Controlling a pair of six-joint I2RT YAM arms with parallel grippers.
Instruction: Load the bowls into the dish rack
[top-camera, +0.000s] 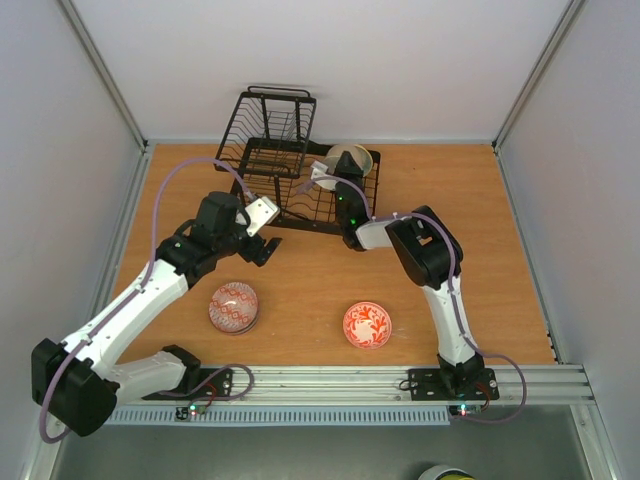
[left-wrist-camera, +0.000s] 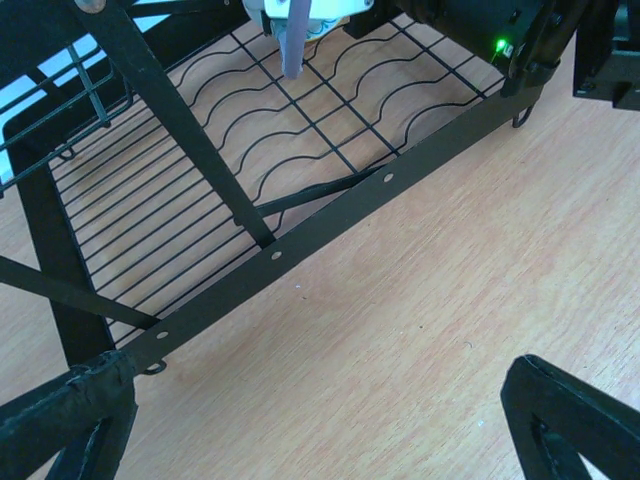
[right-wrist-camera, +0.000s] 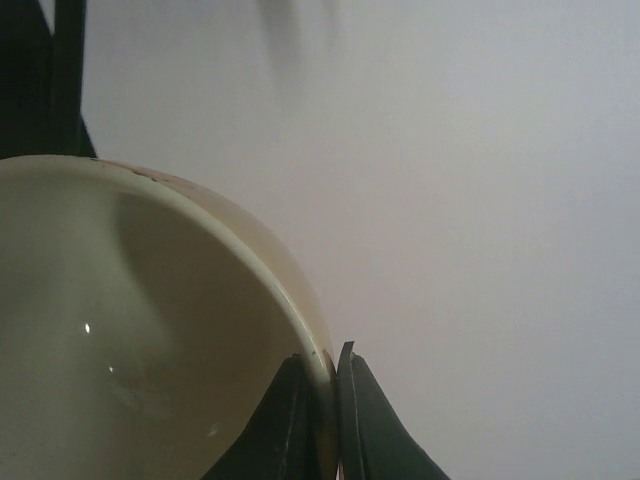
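The black wire dish rack (top-camera: 300, 190) stands at the back centre of the table. My right gripper (right-wrist-camera: 335, 362) is shut on the rim of a plain pale mint bowl (right-wrist-camera: 140, 330) and holds it tilted over the rack's far right corner (top-camera: 350, 160). My left gripper (left-wrist-camera: 320, 400) is open and empty, well above the table just in front of the rack's front rail (left-wrist-camera: 330, 215); in the top view it (top-camera: 265, 248) is at the rack's front left. A pink-red patterned bowl (top-camera: 233, 306) and a red-and-white patterned bowl (top-camera: 367, 324) sit on the table near the front.
The rack's raised basket section (top-camera: 275, 125) stands at its back left. White walls close in the table on three sides. A round thing with a yellow inside (top-camera: 447, 472) shows partly at the bottom edge, below the front rail.
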